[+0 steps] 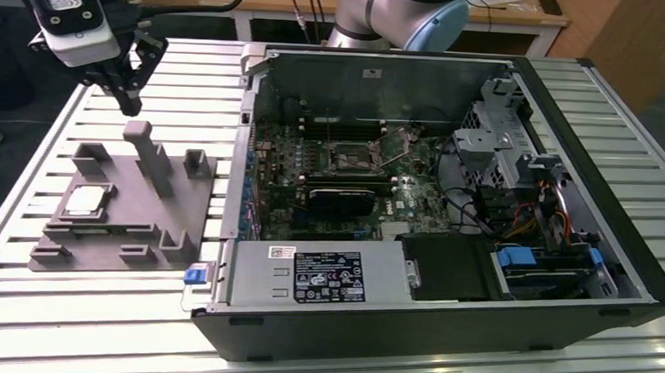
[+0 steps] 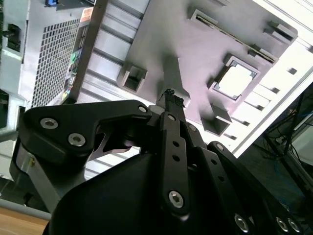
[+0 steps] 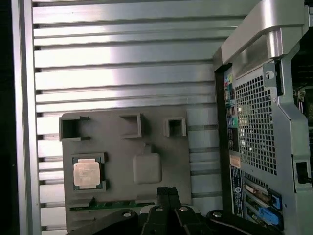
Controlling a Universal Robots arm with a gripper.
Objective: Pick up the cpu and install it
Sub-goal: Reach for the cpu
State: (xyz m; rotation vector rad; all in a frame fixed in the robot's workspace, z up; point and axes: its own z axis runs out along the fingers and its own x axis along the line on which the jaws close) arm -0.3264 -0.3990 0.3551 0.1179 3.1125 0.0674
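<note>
While the gripper point(image 1: 129, 105) hangs above the tall post at the far end of the grey fixture point(image 1: 193, 206) in the exterior view, its fingers drawn together on nothing, the cpu point(image 1: 85, 201) lies flat in a shallow square pocket toward the exterior view's left of that fixture, well apart from the fingertips and from the socket point(image 1: 356, 158) inside the open computer case point(image 1: 598, 187). In the second wrist view the cpu point(image 2: 238, 79) shows a bright metal top framed by the pocket's low walls, and the closed fingertips point(image 2: 171, 100) sit over the post, not over the chip. In the first wrist view the cpu point(image 3: 87, 172) rests square and level in its pocket, off to one side of the gripper point(image 3: 167, 192). I judge it light, thin and rigid, its metal lid smooth and probably slippery, its underside delicate. The hold belongs on two opposite edges, kept level, where the pocket walls seem to leave room, with gentle force.
</note>
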